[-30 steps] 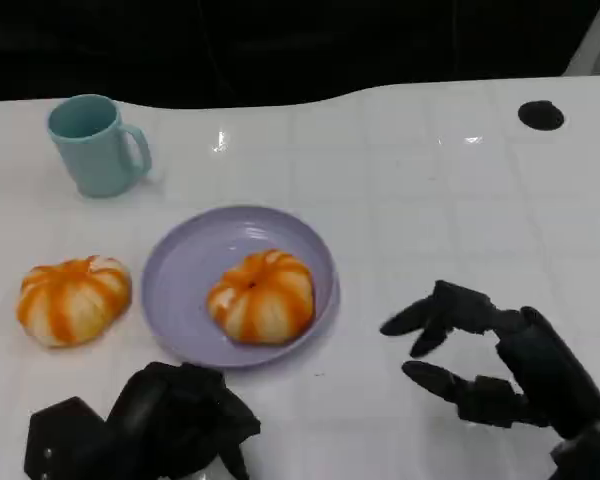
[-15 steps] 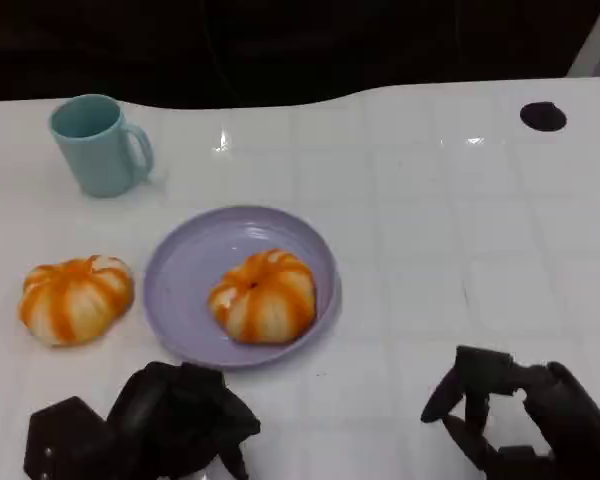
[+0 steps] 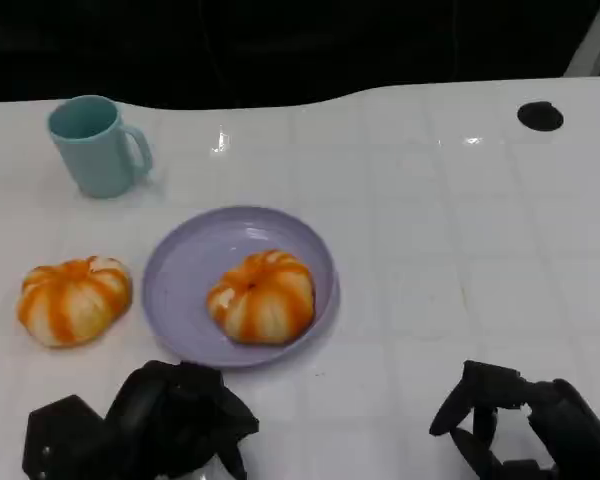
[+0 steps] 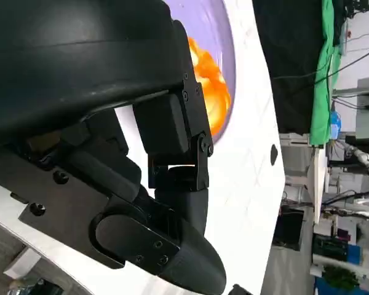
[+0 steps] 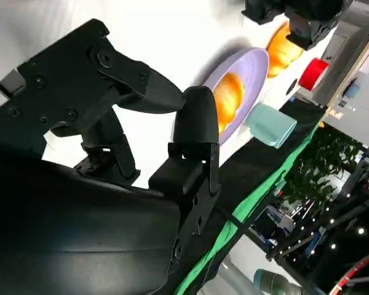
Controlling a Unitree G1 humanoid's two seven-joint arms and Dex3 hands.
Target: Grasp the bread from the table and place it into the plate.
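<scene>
A purple plate (image 3: 188, 270) lies at the middle left of the table, with an orange-and-white striped bread (image 3: 262, 295) resting in it. A second, similar bread (image 3: 74, 299) sits on the table to the left of the plate. My left hand (image 3: 155, 425) hovers near the front edge below the plate, fingers curled in and holding nothing. My right hand (image 3: 525, 430) is low at the front right, well away from the plate, its fingers closed and empty. The right wrist view shows the plate (image 5: 249, 67) with its bread (image 5: 229, 98). The left wrist view shows them past the curled fingers (image 4: 172, 123).
A teal mug (image 3: 98, 145) stands at the back left, handle to the right. A small black disc (image 3: 540, 115) lies at the back right. The table's far edge borders a dark background.
My right hand has drawn back from beside the plate to the front right corner, its fingers pulled closer together. The left hand, both breads and the plate have stayed put.
</scene>
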